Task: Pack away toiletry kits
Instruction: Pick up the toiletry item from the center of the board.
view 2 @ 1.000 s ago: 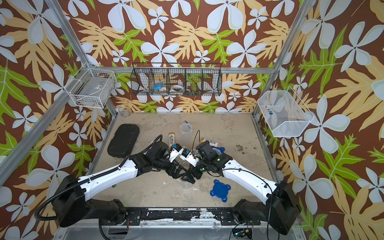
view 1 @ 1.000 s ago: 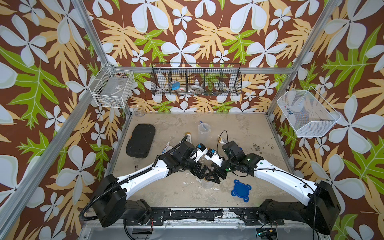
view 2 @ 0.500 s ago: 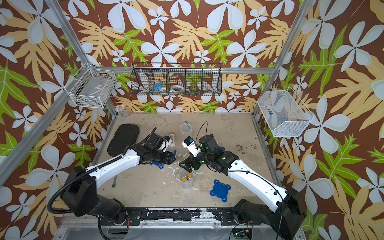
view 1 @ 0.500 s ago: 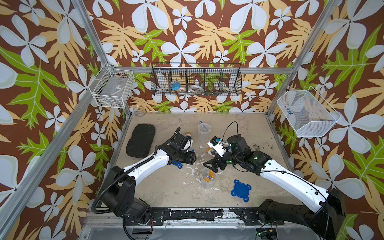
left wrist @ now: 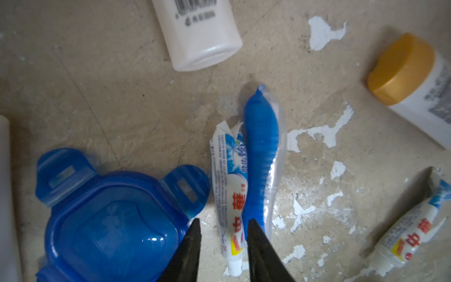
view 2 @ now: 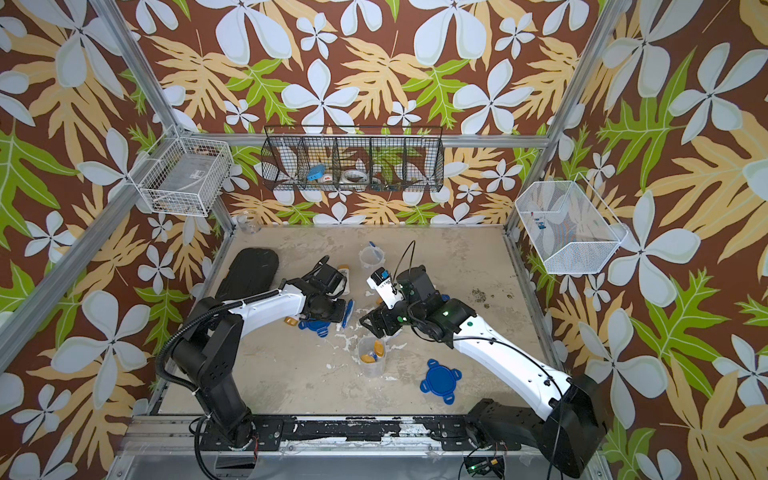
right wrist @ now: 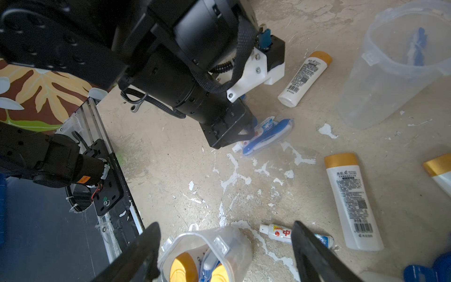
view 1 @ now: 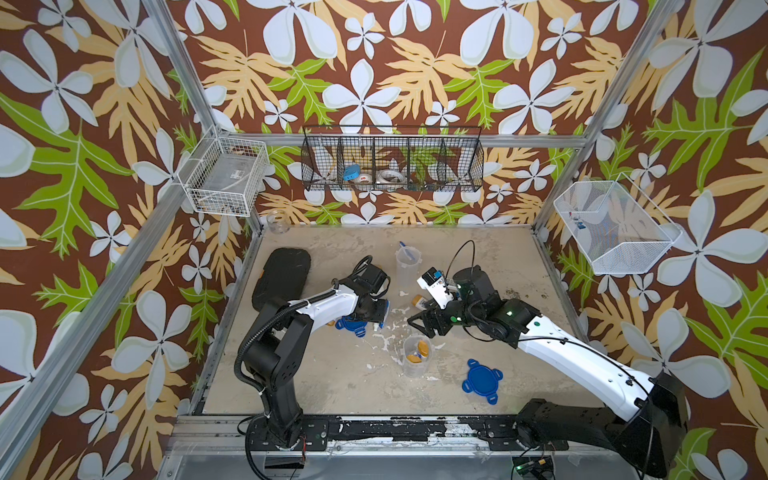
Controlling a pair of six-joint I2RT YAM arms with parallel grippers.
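Our left gripper (left wrist: 223,223) is down at the table (left wrist: 97,85), jaws drawn in to a narrow gap that straddles the cap end of a tube (left wrist: 229,190) of toothpaste. A strip of bare table shows between one finger and the tube, so we see no grip on it. A toothbrush (left wrist: 261,146) in a clear wrapper lies touching the tube along its length, its end under the other finger. Just beside the tube, on its far side from the toothbrush, a blue lid (left wrist: 109,227) lies flat. Further out lie a bottle (left wrist: 200,36) showing its base, a gold-capped bottle (left wrist: 402,68) and a second tube (left wrist: 410,234), all apart from one another.

Our right gripper (right wrist: 225,224) hangs above the table with its jaws spread wide and nothing in them. A cup (right wrist: 219,246) stands upright and uncovered close by it, showing between the fingers in the wrist view. In it we see two gold caps and a toothbrush.

In a top view, a second lid (view 1: 482,379) lies near that cup, towards the right arm's base. A far cup (view 1: 406,264) stands upright towards the back wall, uncovered, with a toothbrush in it.
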